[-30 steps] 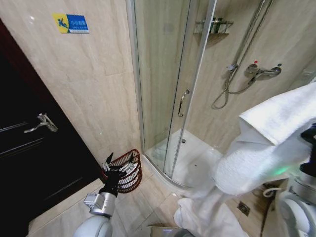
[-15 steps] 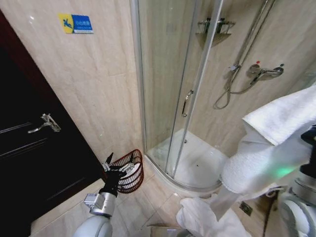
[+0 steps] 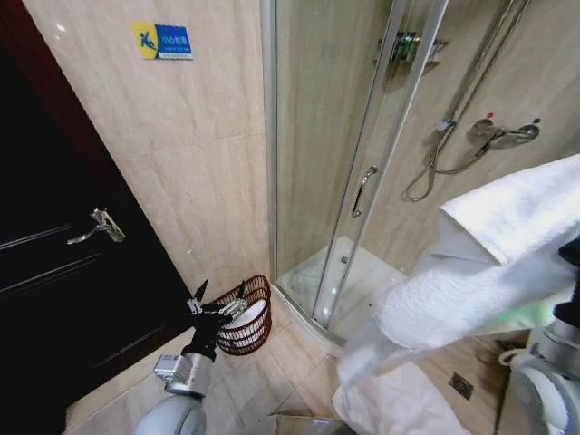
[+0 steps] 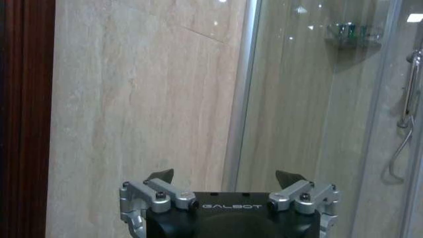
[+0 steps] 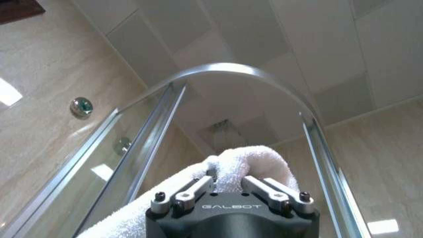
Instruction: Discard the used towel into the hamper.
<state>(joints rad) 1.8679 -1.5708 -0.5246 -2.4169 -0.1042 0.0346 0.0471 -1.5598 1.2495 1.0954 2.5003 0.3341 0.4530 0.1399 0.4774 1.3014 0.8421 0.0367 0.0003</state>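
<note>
White terry towel (image 3: pixel 489 272) hangs long-axis downward from right gripper (image 5: pixel 228 191), jaws clamped on its fold. Reddish-brown wire hamper (image 3: pixel 246 319) tilted on floor by shower glass; left gripper (image 4: pixel 225 181) w/ jaws apart.

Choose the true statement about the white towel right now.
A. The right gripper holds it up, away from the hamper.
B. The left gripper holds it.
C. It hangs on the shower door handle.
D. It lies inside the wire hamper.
A: the right gripper has its fingers closed on the towel, held up well to the right of the hamper on the floor.
</note>
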